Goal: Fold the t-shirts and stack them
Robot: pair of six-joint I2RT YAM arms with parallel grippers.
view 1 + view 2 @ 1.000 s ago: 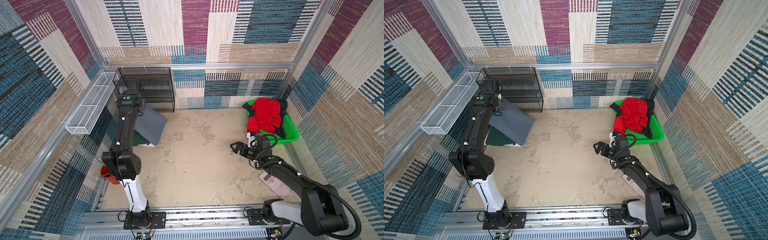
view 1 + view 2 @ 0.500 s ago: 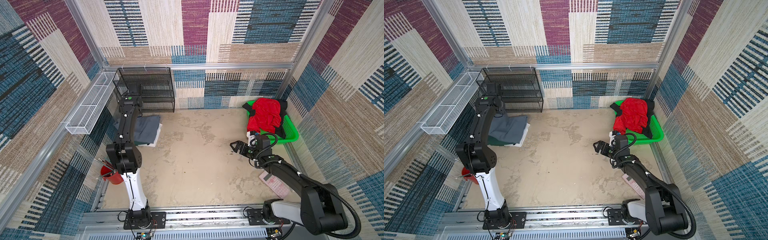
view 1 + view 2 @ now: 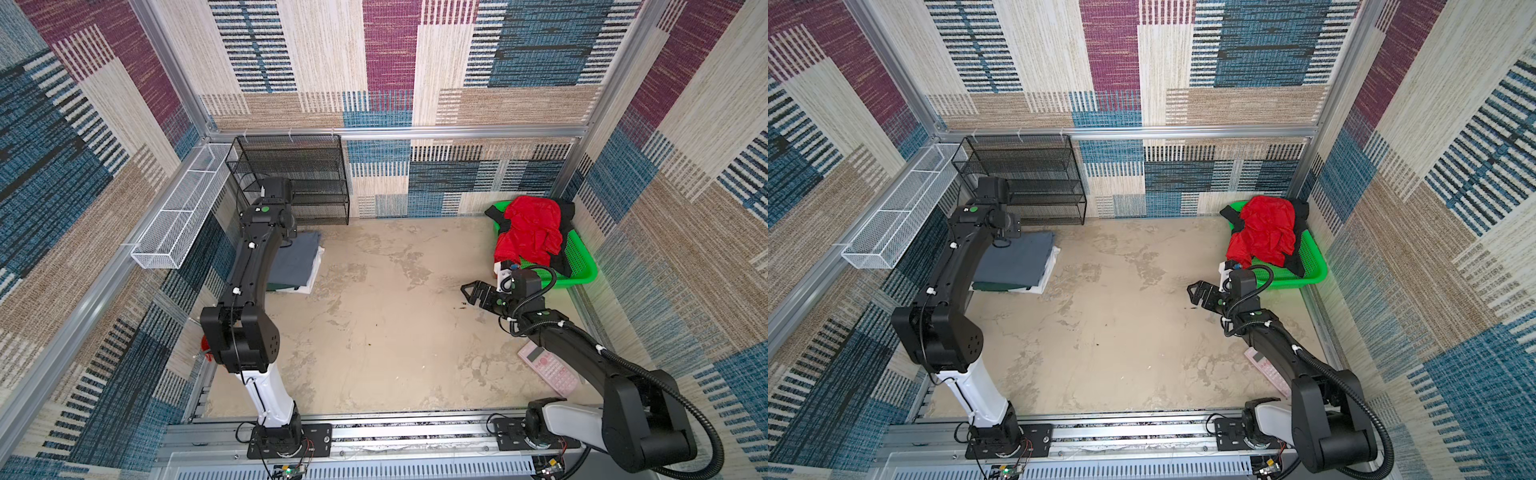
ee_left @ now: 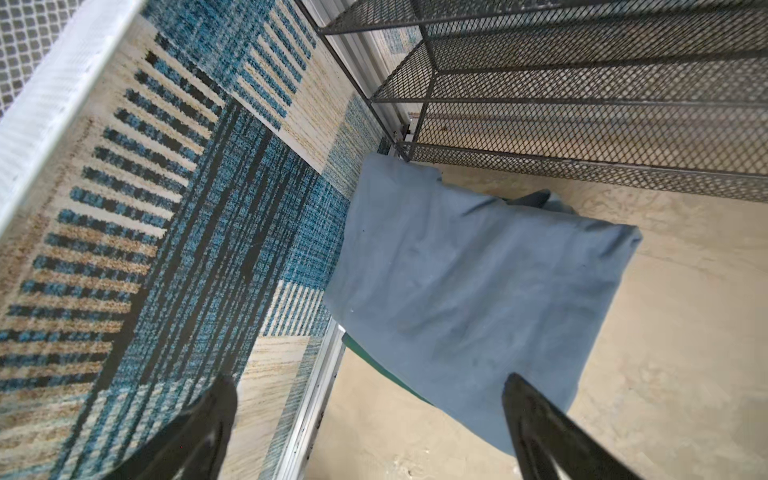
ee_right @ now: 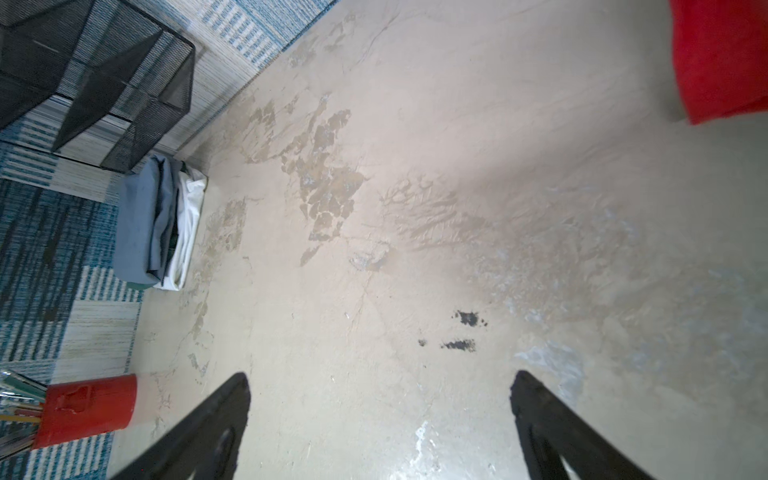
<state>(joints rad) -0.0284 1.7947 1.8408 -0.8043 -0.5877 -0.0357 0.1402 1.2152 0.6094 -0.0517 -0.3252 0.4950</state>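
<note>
Noted black mesh rack (image 3: pixel 299 178) against back wall at left corner, white wire tray (image 3: pixel 183 224) mounted along left wall beside it. Logged green plastic basket (image 3: pixel 579 266) in far right corner of stained beige worktop (image 3: pixel 374 332). Spotted pink calculator (image 3: pixel 548 368) flat near right edge, red pot (image 5: pixel 87 409) of pens at left edge.

Pretty clearly a robotics lab test cell, nobody's home. It's a boxed-in tabletop (image 3: pixel 395 340), worn and stained, framed in bare aluminium extrusion (image 3: pixel 374 132). The walls (image 3: pixel 390 50) are just patchwork carpet-look panels in blue, maroon and beige.

Take the black mesh rack (image 3: pixel 291 178) as your marker. The left arm (image 3: pixel 253 266) and right arm (image 3: pixel 582 349) are both bolted to a slotted metal rail (image 3: pixel 415 432) along the edge opposite it, with loose wires and a small bare circuit board (image 3: pixel 286 469) hanging off there.

Everything else reads like staged props:
- white wire basket (image 3: pixel 183 216) on the side wall just beside the rack
- folded t-shirts (image 3: pixel 297 259) right in front of it
- green plastic basket (image 3: pixel 579 257) in the other back corner
- pink calculator (image 3: pixel 548 370) well across the table
</note>
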